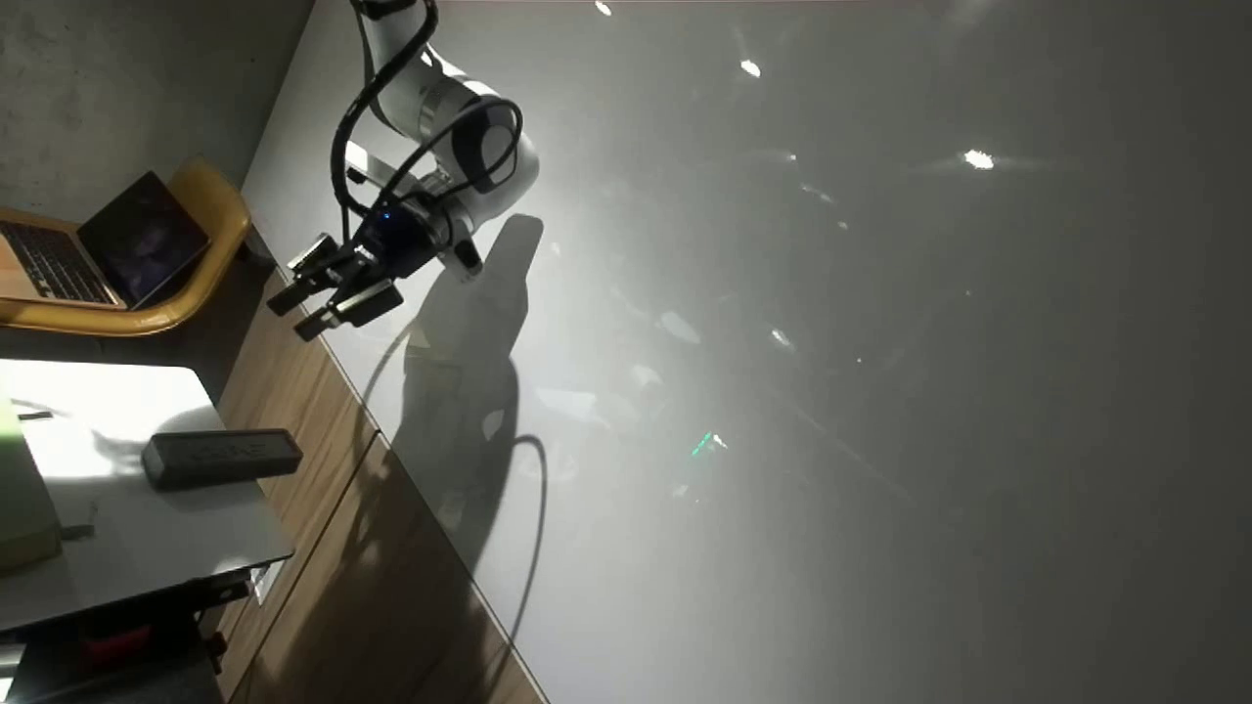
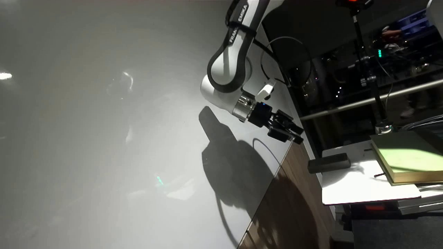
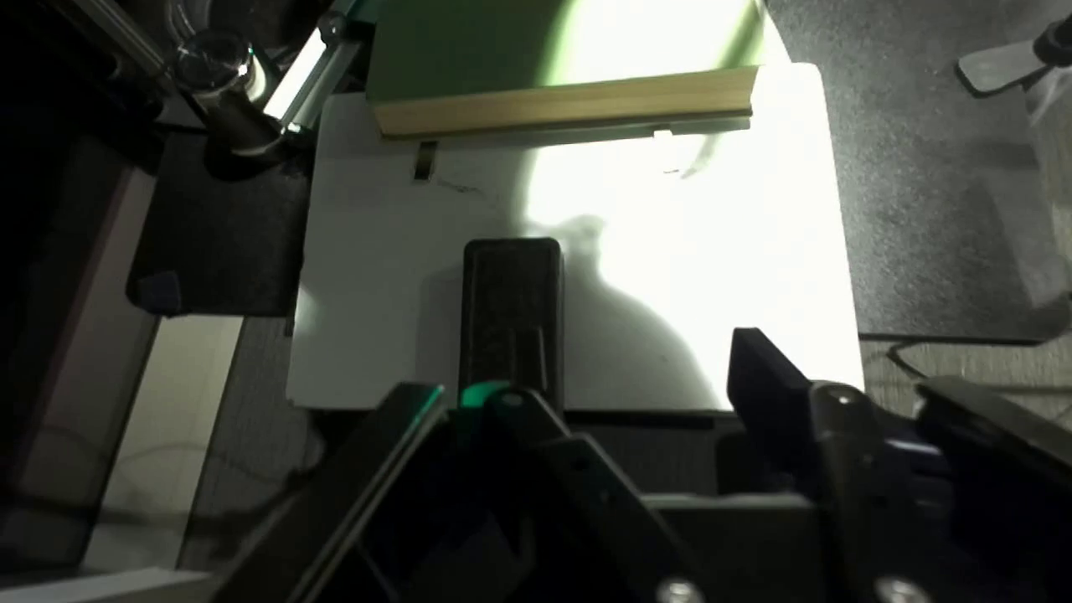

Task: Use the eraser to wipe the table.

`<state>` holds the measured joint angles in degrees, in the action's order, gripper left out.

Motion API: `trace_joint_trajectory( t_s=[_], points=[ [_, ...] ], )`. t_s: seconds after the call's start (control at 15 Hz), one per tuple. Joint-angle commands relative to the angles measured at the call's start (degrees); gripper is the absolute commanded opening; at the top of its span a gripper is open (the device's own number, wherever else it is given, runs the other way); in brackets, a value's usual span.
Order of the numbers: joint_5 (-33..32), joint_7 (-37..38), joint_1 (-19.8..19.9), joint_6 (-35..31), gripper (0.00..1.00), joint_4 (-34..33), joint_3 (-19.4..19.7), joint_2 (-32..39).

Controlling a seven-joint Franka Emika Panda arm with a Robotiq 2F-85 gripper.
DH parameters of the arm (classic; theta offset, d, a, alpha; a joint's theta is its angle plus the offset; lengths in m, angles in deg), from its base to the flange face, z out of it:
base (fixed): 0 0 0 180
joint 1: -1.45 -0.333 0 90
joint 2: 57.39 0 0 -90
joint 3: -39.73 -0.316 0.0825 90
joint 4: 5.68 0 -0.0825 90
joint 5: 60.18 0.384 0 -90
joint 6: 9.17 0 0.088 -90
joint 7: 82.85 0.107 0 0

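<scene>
The eraser [image 3: 512, 289] is a dark, bar-shaped block lying on a small white side desk, its end by the table sticking out past the desk's edge in both exterior views [image 1: 223, 460] [image 2: 328, 163]. Beyond the wood-brown edge spreads the large glossy white-grey table [image 1: 782, 391]. My gripper [image 1: 297, 315] hangs near the table's edge, apart from the eraser, pointing towards the side desk. In the wrist view the gripper [image 3: 636, 343] stands open with nothing between its fingers. Its left finger crosses in front of the eraser and hides the near end.
A thick green book [image 3: 569, 105] rests on the side desk [image 3: 368, 251] behind the eraser. A laptop [image 1: 142, 240] sits on a yellow chair [image 1: 230, 210]. A wooden panel [image 1: 303, 391] runs along the table's edge. A dark stand [image 2: 372, 79] rises behind the desk.
</scene>
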<state>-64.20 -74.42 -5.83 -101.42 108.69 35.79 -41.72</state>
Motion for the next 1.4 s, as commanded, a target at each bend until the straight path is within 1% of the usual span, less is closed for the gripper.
trace_joint_trajectory(
  t_s=[0.0, 0.07, 0.13, 0.6, 0.8, 0.93, 1.2, 1.27, 1.33],
  points=[
    [0.2, 0.45, -0.6, -4.26, 0.91, 4.65, -1.23, -11.71],
    [0.43, 0.52, -0.77, -5.49, 0.99, 5.35, -1.57, -14.41],
    [0.45, 0.72, -0.94, -6.55, 1.0, 5.92, -1.92, -16.92],
    [0.11, 3.66, -1.48, -10.75, 1.0, 9.59, -5.07, -31.08],
    [0.22, 3.44, -0.96, -13.49, 1.0, 12.12, -5.28, -36.05],
    [0.26, 2.82, -0.32, -14.9, 1.0, 14.16, -4.61, -39.11],
    [0.35, 2.54, 1.16, -17.02, 1.0, 18.43, -3.75, -44.05],
    [0.18, 2.91, 1.11, -14.9, 1.0, 15.02, -4.7, -40.42],
    [0.18, 2.9, 1.43, -15.27, 1.0, 16.05, -4.52, -41.49]
  ],
)
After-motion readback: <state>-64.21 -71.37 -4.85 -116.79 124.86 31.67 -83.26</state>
